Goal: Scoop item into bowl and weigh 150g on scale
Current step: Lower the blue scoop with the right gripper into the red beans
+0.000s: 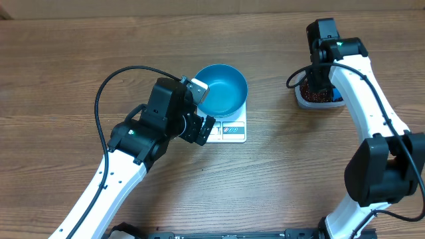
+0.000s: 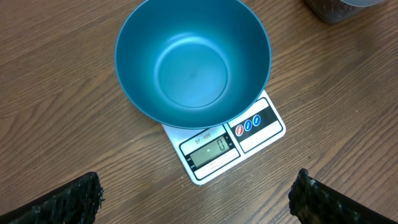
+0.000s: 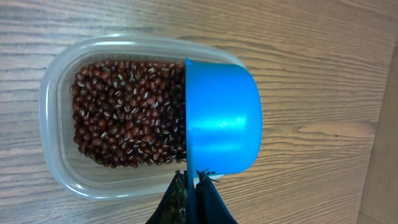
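Blue bowl (image 1: 221,87) sits on the white scale (image 1: 234,131) at the middle of the table (image 1: 66,66); the left pincer (image 1: 202,108) hovers just beside them. Left wrist: its fingers (image 2: 65,202) stand spread, and the bowl is empty. Right wrist: the right pincer (image 3: 193,199) pinches a blue scoop (image 3: 221,118) above beans (image 3: 124,118) in a clear tub (image 3: 53,112).

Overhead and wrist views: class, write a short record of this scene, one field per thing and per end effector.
bowl: blue, empty, on the scale
scale: white, display reads 0
beans: in the clear tub, none in the bowl
scoop: blue, on its side over the tub's edge
left end effector: open, empty, near the scale
right end effector: shut on the scoop
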Robot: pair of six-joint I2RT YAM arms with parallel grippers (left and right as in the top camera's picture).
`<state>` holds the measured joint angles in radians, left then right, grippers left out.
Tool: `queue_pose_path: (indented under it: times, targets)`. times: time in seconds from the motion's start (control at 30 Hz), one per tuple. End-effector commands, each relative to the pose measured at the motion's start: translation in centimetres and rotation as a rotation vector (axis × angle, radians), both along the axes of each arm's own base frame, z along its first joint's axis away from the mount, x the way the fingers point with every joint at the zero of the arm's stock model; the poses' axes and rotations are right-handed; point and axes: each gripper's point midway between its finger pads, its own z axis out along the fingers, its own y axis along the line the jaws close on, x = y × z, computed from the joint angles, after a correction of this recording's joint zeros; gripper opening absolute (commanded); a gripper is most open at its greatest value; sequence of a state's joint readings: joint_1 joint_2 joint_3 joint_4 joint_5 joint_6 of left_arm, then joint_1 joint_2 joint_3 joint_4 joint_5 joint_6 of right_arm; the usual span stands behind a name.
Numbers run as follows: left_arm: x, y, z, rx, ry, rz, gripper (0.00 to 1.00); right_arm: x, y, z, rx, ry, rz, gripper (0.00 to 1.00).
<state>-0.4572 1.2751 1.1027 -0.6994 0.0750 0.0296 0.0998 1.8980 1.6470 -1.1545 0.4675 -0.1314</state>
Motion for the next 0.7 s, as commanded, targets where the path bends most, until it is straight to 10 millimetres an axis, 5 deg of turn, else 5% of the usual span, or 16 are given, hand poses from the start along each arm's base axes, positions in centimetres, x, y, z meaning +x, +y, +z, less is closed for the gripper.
queue_pose_path:
  times: [0.0,0.67]
  targets:
    - [0.1,0.2,0.0,0.014,-0.009,-0.006,1.00,-0.5,0.1,-2.0,0.019,0.064,0.000,0.04]
    - [0.1,0.2,0.0,0.013,-0.009,-0.006,1.00,-0.3,3.9,-3.3,0.356,0.069,0.016,0.04]
